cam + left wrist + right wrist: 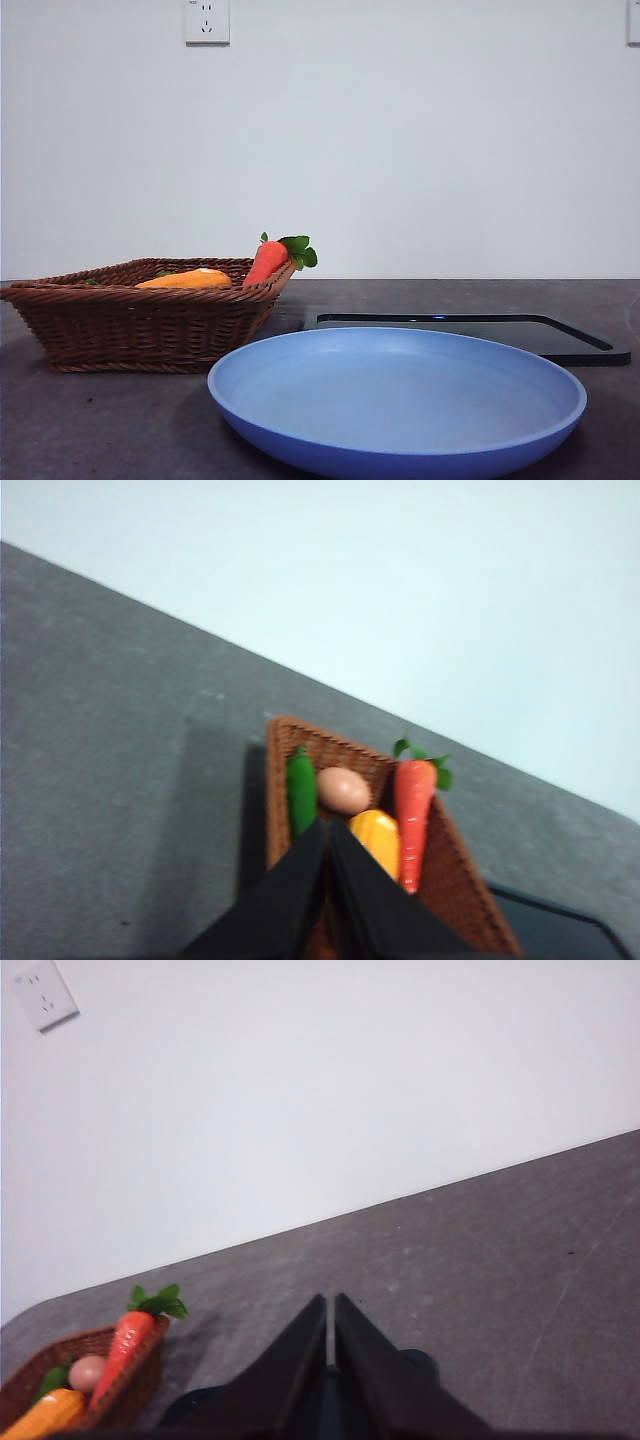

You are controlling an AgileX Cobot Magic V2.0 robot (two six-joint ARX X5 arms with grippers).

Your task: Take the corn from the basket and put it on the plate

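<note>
- The corn [186, 280] lies inside the basket [140, 325], its orange-yellow body just showing above the woven rim in the front view; in the left wrist view the corn [378, 842] sits between a tan egg [343, 789] and a carrot [414, 820], partly hidden behind the jaws.
- The carrot [267, 262] leans against one end wall of the basket, its green leaves poking above the rim at the corner nearest the black tray [560, 335].
- A green vegetable [300, 792] lies along the basket wall on the far side of the egg from the corn.
- The basket stands on the dark grey table [100, 425], toward its left side in the front view.
- The light-blue plate [397, 402] sits near the table's front edge, close beside the basket but apart from it, with nothing on it; the tray lies behind it.
- The left gripper [328, 825] is held back from the basket, pointing level toward it, clenched with its jaws pressed together and holding nothing.
- The right gripper [330, 1300] is over the table away from the basket [95, 1385], jaws likewise closed on nothing.
- A wall socket [207, 21] is on the white wall behind.
</note>
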